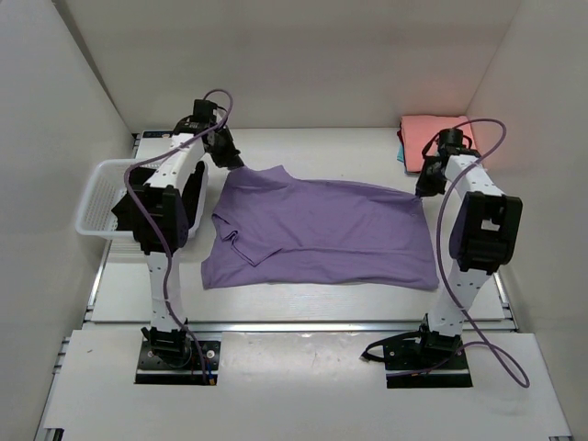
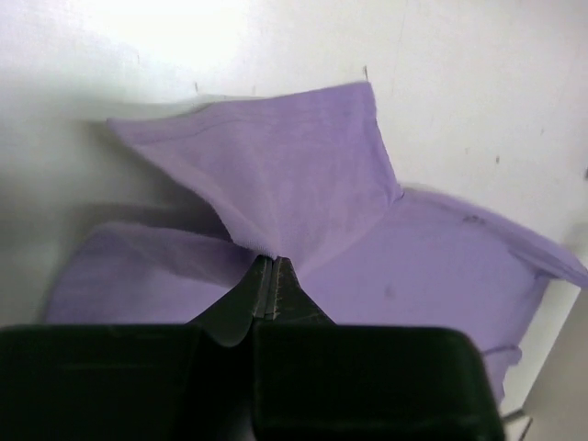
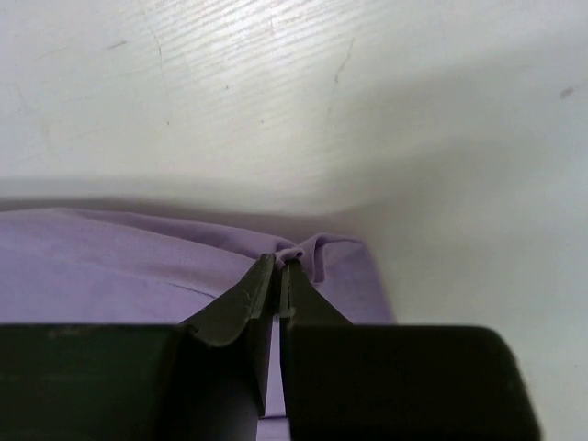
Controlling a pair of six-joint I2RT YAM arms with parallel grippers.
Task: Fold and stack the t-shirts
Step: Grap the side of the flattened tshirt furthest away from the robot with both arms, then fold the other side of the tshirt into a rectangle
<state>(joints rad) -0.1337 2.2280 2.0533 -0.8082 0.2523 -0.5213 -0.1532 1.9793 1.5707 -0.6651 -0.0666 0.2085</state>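
Top external view. White bench (image 1: pixel 303 303), boxed in by plain white walls on three sides, with flat, even light.

Lilac t-shirt (image 1: pixel 322 234): the biggest item, spread flat mid-bench between the two arms. Its long axis runs left to right, with what looks like the collar end towards the left arm and the hem end towards the right. The near-left part is rumpled and turned over on itself; the right half lies smooth.

White lattice basket (image 1: pixel 92 193): at the left edge of the bench, just beside the left arm and apart from the shirt.

Salmon-pink t-shirt (image 1: pixel 424 138): folded in the far right corner, with the edge of a teal t-shirt (image 1: pixel 401 153) showing under it. This is the stack so far.

Left pincer (image 1: pixel 230 158): its fingers are clamped together on a pinch of lilac cloth at the far left corner, by the sleeve, which rises into a small peak.

Right pincer (image 1: pixel 424 188): also clamped on a small pucker of cloth, at the far right corner.

Both grips sit on the far long edge, one at each end, so the whole shirt lies on the near side of them. My judgement is that the next fold brings that far edge towards the near one, with both arms moving level.

Right wrist view: the bench top is matte white with faint scratches and specks. It looks smooth enough for cloth to slide.
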